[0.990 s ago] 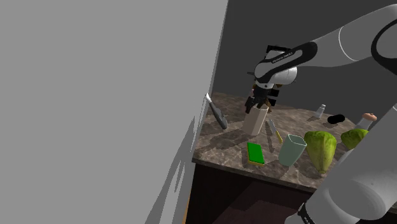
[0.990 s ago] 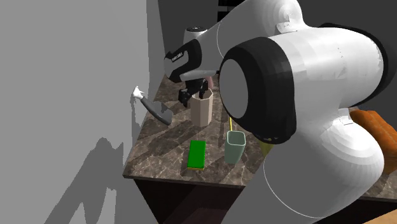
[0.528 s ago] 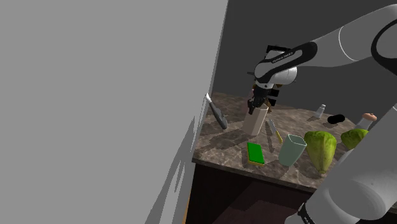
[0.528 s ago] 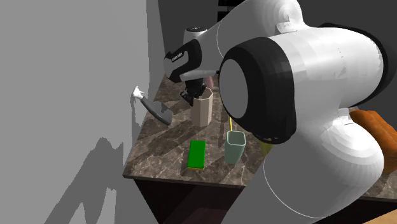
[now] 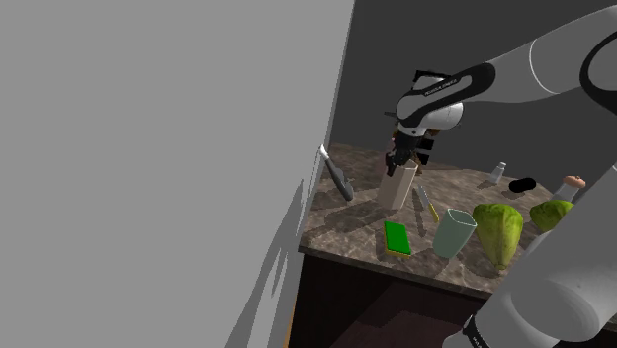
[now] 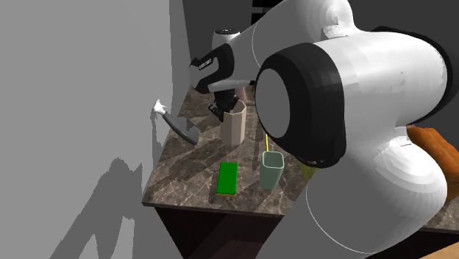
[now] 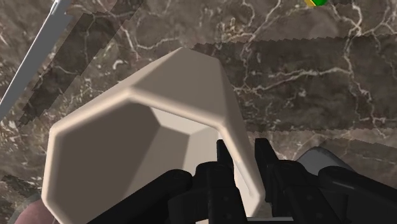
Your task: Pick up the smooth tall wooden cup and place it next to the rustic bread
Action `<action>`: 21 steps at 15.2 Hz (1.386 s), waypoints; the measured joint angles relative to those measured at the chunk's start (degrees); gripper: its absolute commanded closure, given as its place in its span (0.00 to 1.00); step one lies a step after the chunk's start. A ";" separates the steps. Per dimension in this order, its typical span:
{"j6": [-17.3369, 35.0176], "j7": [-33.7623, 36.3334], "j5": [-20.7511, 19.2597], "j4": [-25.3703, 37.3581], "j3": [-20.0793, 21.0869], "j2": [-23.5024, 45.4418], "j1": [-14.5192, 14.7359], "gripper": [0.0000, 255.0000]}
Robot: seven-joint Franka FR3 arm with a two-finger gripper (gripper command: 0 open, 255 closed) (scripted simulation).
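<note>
Hidden or cut off, l. to r.: in the shoulder view the gripper [image 5: 400, 160] sits over the rim of the tall beige cup [image 5: 396, 188], so the fingertips can't be picked out there. A small black thing [image 5: 522, 184] far to the right is too small to name. In the second ext. view the arm [image 6: 368, 110] blocks most of the right half of the counter [image 6: 184, 165]. The orange-brown bread [image 6: 438, 151] shows past it at the right edge, partly covered. In the wrist view the cup's base is hidden under its own eight-sided mouth.

Cup vs fingers: in the wrist view the fingers [image 7: 222, 162] pinch one wall of the cup, one finger inside the mouth and the other outside, w/ the wall clasped between them. The cup is upright at the wall end of the counter, just right of the larger knife [image 5: 336, 178] and beyond the green block [image 5: 396, 237] in the shoulder view, well apart from the bread. Can't tell if its base is a hair off the counter.

Counts, l. to r. in the shoulder view: 2 knives, 1 tall beige cup, 1 green block, 1 pale green cup [image 5: 454, 233], 2 lettuce heads [image 5: 497, 233], 1 shaker [image 5: 498, 173].
</note>
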 measured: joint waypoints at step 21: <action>-15.85 2.33 -2.62 10.61 1.20 -5.75 0.06 1.00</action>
